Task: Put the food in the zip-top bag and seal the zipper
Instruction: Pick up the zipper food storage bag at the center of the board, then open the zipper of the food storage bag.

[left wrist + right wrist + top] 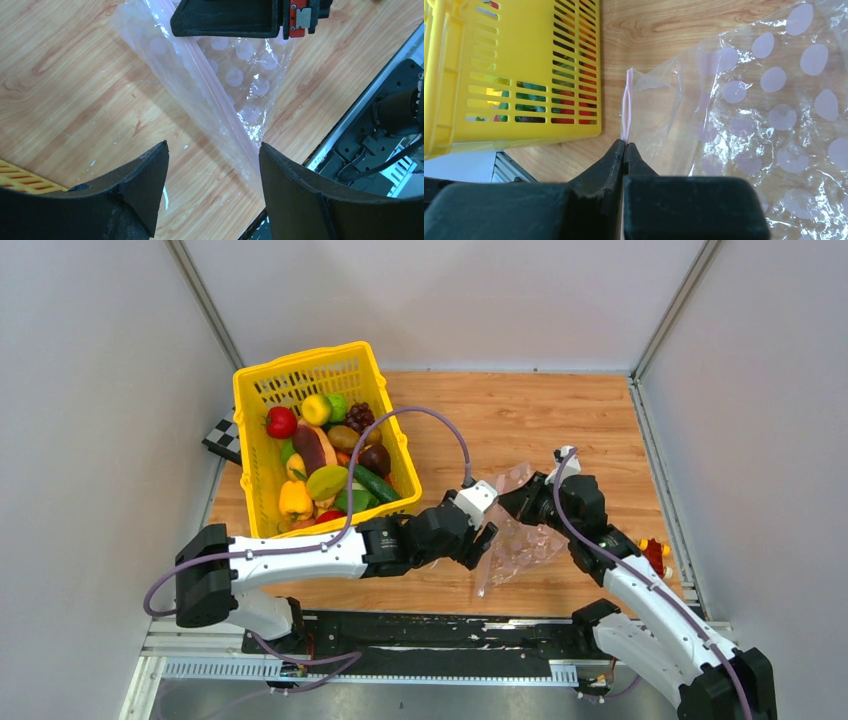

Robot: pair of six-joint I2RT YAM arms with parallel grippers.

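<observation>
The zip-top bag [527,545] is clear with white dots and hangs crumpled above the wood table between my two grippers. My right gripper [515,498] is shut on the zipper [626,102], the pale pink strip standing up from its closed fingertips [624,145]. The bag's dotted body [769,110] spreads to the right of it. My left gripper [212,147] is open and empty just left of the bag [235,75], with the pink zipper strip [210,95] running toward its right finger [285,175]. The food [325,455] lies piled in the yellow basket. I see no food in the bag.
The yellow lattice basket [300,362] stands at the back left, close to the left arm; its wall shows in the right wrist view [524,45]. A small orange-red block [655,552] sits by the right wall. A checkered board [222,437] lies left of the basket. The metal rail [350,125] runs along the table's near edge.
</observation>
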